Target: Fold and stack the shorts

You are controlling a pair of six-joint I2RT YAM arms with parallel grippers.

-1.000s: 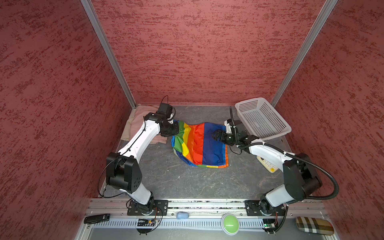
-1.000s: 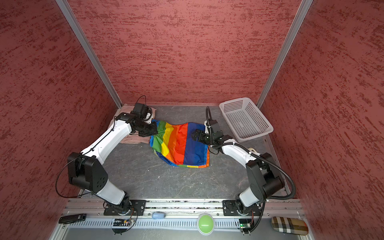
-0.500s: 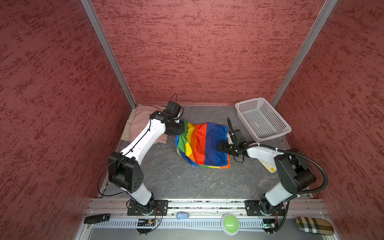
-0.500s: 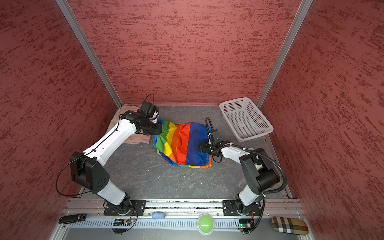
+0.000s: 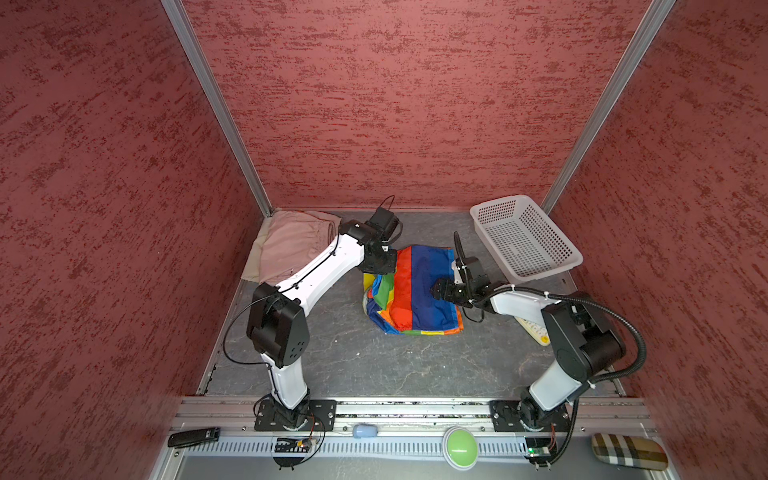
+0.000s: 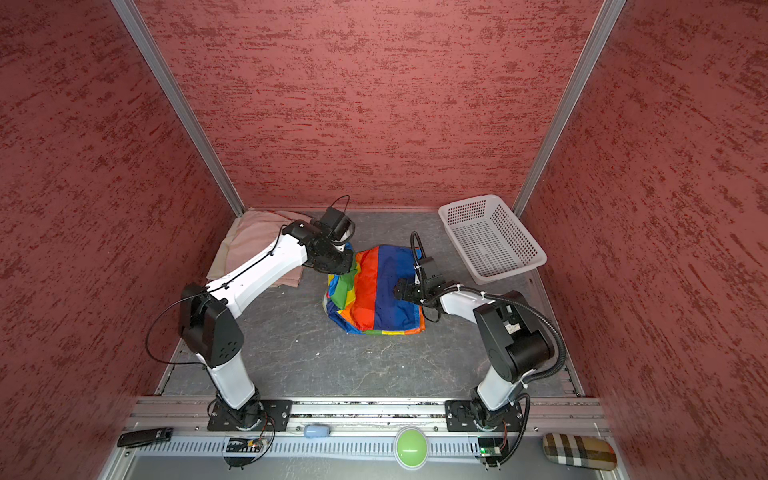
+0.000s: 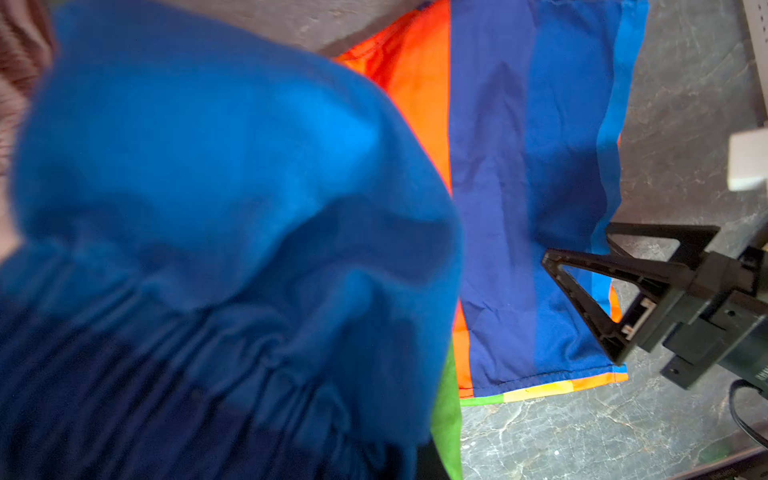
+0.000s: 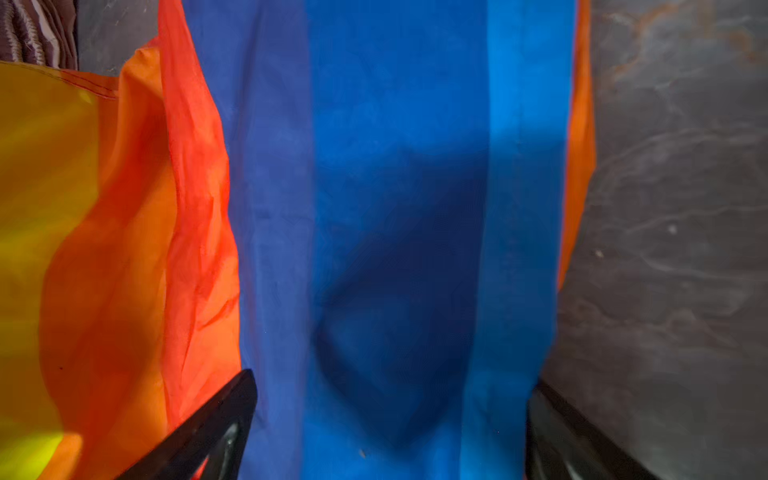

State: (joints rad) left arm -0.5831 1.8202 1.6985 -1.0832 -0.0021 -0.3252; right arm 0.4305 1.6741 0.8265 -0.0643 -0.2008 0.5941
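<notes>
The rainbow shorts (image 5: 415, 299) (image 6: 374, 299) lie mid-table, partly folded, with the blue stripes on top. My left gripper (image 5: 380, 266) (image 6: 338, 266) is shut on their far left edge and holds it lifted. In the left wrist view gathered blue cloth (image 7: 208, 249) hangs in front of the jaws and hides them. My right gripper (image 5: 436, 291) (image 6: 397, 291) (image 8: 390, 415) (image 7: 577, 245) stands open low over the blue stripe (image 8: 374, 166), one finger on each side. The pink shorts (image 5: 291, 241) (image 6: 253, 241) lie on the beige shorts (image 5: 254, 257) (image 6: 222, 253) in the far left corner.
A white perforated basket (image 5: 519, 245) (image 6: 486, 241) stands at the far right, flat on the table. A white remote-like object (image 5: 534, 332) lies under the right arm. Red walls close in three sides. A green button (image 5: 460, 448) sits on the front rail.
My left gripper has carried the shorts' edge to the right, making the spread cloth narrower. My right gripper has moved nearer the front along the blue stripe and stayed open.
</notes>
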